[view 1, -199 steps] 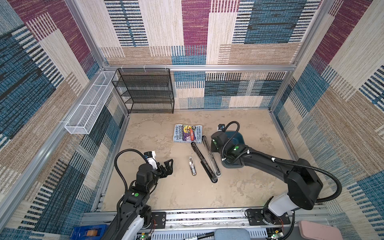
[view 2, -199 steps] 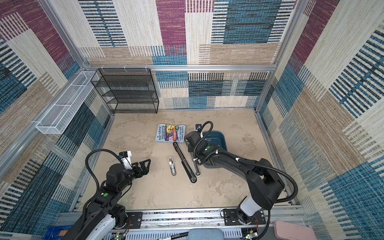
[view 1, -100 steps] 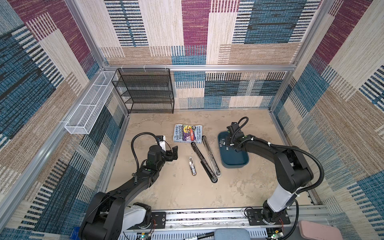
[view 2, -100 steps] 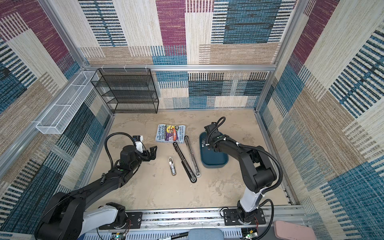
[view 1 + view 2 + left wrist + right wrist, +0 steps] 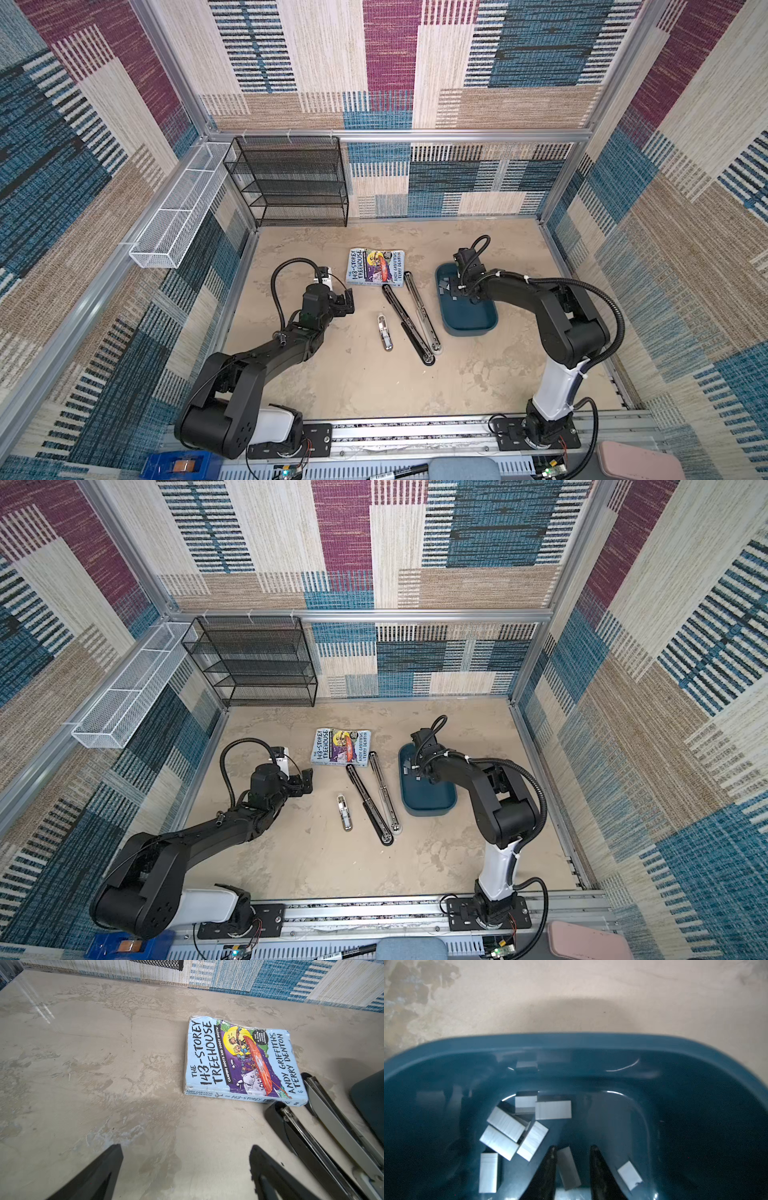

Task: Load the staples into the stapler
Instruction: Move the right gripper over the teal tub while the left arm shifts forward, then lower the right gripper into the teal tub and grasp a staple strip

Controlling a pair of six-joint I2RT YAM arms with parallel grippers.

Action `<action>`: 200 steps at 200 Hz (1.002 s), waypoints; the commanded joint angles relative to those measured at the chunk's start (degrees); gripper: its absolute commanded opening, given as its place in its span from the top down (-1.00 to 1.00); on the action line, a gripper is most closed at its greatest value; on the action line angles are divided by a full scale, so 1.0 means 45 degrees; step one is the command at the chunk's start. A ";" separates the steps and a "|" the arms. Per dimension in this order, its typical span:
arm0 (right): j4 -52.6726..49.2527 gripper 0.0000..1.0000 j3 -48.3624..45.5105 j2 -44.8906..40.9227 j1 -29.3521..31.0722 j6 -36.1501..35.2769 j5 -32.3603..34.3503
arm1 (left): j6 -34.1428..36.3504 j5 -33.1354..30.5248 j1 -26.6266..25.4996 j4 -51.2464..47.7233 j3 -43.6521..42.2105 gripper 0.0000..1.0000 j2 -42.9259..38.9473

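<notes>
right fingers point(image 5: 546, 1176) moved into blue tray point(image 5: 571, 1043) | staples point(image 5: 505, 1126) loose inside — one between

Three staplers point(image 5: 405, 322); one book point(image 5: 376, 267); one tray point(image 5: 471, 318)

Left gripper point(image 5: 185, 1147) gapes wide; right gripper point(image 5: 573, 1147) points down, narrowly parted

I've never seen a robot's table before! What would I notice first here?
Probably the bright cartoon book, The 143-Storey Treehouse, lying on the table near the back. In front of it a long black stapler lies folded open. Beside that, a teal tray holds silver staple strips, with the right pincer dipped in among them.
</notes>
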 commanded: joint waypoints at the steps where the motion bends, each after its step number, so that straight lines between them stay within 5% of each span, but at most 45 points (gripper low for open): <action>1: 0.0344 0.40 0.0121 0.0144 0.0019 -0.0120 -0.0221 | 0.0124 -0.0314 -0.0006 0.0574 0.0007 -0.97 0.0002; 84: 0.0015 0.65 0.0092 0.0369 0.0017 0.0216 0.0437 | 0.0122 -0.0258 0.0000 0.0452 0.0097 -0.98 0.0099; 170: 0.0070 0.70 -0.0179 -0.0728 0.0022 0.0438 0.0416 | -0.0033 -0.0163 0.0010 0.0619 -0.0051 -0.96 0.0092; 200: -0.0236 0.71 -0.0176 -0.1782 0.0022 0.0529 0.0512 | -0.0773 0.1028 0.1000 0.0916 -0.0202 -0.94 0.0133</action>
